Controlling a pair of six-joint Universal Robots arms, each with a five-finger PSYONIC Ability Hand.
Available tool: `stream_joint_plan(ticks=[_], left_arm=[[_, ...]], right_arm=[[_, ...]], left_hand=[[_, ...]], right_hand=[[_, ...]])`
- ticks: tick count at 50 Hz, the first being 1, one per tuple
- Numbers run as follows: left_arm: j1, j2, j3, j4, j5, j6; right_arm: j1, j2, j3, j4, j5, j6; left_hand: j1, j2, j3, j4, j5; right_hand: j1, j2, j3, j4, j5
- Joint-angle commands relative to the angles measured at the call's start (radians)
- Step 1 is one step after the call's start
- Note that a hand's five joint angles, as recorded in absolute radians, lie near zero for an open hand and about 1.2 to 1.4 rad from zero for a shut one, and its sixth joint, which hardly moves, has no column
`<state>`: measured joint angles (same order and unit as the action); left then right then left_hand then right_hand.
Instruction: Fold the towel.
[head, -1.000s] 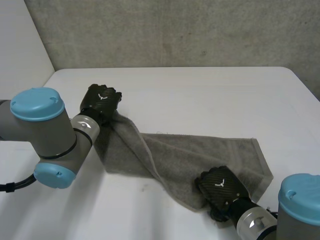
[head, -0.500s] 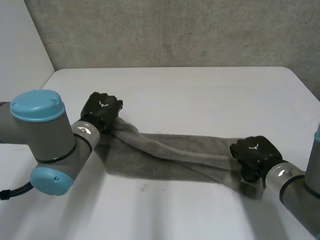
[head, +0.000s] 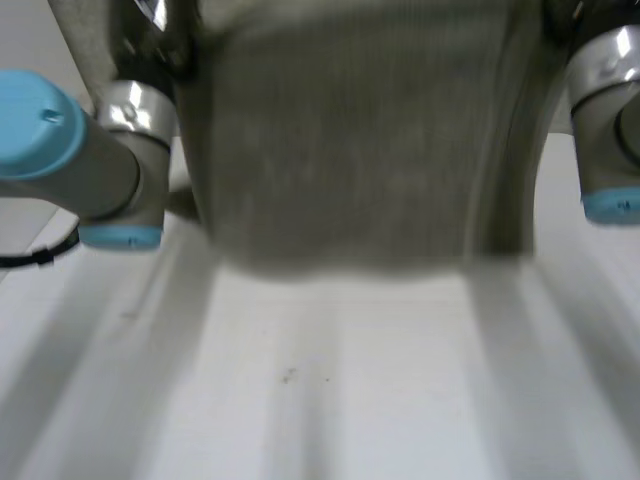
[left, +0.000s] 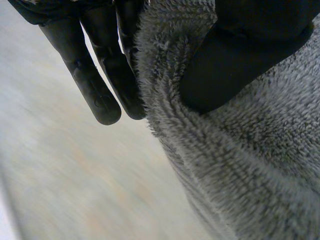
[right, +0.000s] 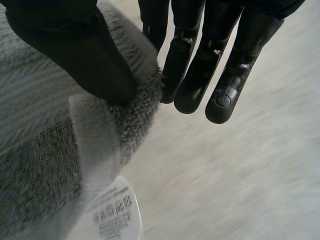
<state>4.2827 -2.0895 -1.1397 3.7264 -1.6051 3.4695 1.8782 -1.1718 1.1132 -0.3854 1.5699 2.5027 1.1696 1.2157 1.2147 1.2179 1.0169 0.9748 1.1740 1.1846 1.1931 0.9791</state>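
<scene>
The grey towel (head: 340, 140) hangs spread out above the white table (head: 350, 390), held up between my two arms, and its lower edge hangs free above the tabletop. In the left wrist view my left hand (left: 245, 50) pinches the towel's (left: 250, 165) edge between thumb and straight fingers (left: 100, 80). In the right wrist view my right hand (right: 75, 55) pinches the towel's (right: 40, 165) other upper corner the same way, its fingers (right: 225, 65) straight. A white care label (right: 112, 215) dangles from that corner.
My left forearm (head: 120, 140) stands beside the towel's left edge and my right forearm (head: 610, 110) beside its right edge. Under the hanging towel lies bare white tabletop.
The towel lay twisted on the table; my right hand closed on its corner and swung out to the right. Both hands have since risen, lifting the towel so that it hangs spread.
</scene>
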Motion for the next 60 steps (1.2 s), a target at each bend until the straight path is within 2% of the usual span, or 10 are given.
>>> stream_joint_plan(ticks=[1, 13, 26, 30, 32, 41, 47, 53, 56, 60], left_arm=[[0.034, 0.138, -0.089, 0.244, -0.142, -0.018], [0.020, 0.132, -0.404, -0.060, -0.150, -0.023], [-0.003, 0.020, -0.552, -0.310, -0.283, -0.030], [-0.034, 0.040, -0.569, -0.382, -0.309, -0.032], [-0.069, 0.124, -0.586, -0.440, -0.308, -0.035], [-0.162, 0.284, -0.591, -0.505, -0.296, -0.026], [-0.095, 0.315, -0.537, -0.508, -0.196, -0.016], [0.065, 0.286, -0.474, -0.513, 0.060, 0.051], [0.141, 0.207, -0.436, -0.522, 0.259, 0.179], [0.189, 0.171, -0.417, -0.546, 0.345, 0.264]], right_arm=[[0.002, -0.058, 0.026, -0.112, 0.012, -0.005], [0.002, -0.037, 0.290, 0.291, -0.142, -0.019], [-0.010, 0.092, 0.484, 0.335, -0.149, -0.022], [-0.013, 0.072, 0.517, 0.335, -0.151, -0.022], [-0.013, 0.041, 0.543, 0.332, -0.149, -0.013], [-0.028, 0.000, 0.637, 0.268, -0.157, -0.013], [-0.082, -0.031, 0.678, 0.200, -0.174, -0.019], [-0.085, -0.029, 0.679, 0.195, -0.176, -0.021], [-0.087, -0.025, 0.679, 0.195, -0.176, -0.021], [-0.085, -0.025, 0.682, 0.194, -0.176, -0.022]], left_hand=[[0.227, 0.181, 0.182, 0.178, 0.205], [0.227, 0.181, 0.182, 0.178, 0.205], [0.071, 0.025, 0.026, 0.023, 0.050], [-0.237, -0.283, -0.282, -0.285, -0.259], [-0.708, -0.754, -0.753, -0.756, -0.729], [-0.936, -0.982, -0.981, -0.984, -0.957], [-0.921, -0.967, -0.966, -0.969, -0.943], [-0.892, -0.938, -0.937, -0.940, -0.913], [-0.839, -0.885, -0.884, -0.887, -0.861], [-0.774, -0.821, -0.820, -0.823, -0.796]], right_hand=[[0.421, 0.222, 0.212, 0.203, 0.243], [0.421, 0.222, 0.212, 0.203, 0.243], [0.421, 0.222, 0.212, 0.203, 0.243], [0.421, 0.222, 0.212, 0.203, 0.243], [0.421, 0.222, 0.212, 0.203, 0.243], [0.421, 0.222, 0.212, 0.203, 0.243], [0.421, 0.222, 0.212, 0.203, 0.243], [0.421, 0.222, 0.212, 0.203, 0.243], [0.421, 0.222, 0.212, 0.203, 0.243], [0.421, 0.222, 0.212, 0.203, 0.243]])
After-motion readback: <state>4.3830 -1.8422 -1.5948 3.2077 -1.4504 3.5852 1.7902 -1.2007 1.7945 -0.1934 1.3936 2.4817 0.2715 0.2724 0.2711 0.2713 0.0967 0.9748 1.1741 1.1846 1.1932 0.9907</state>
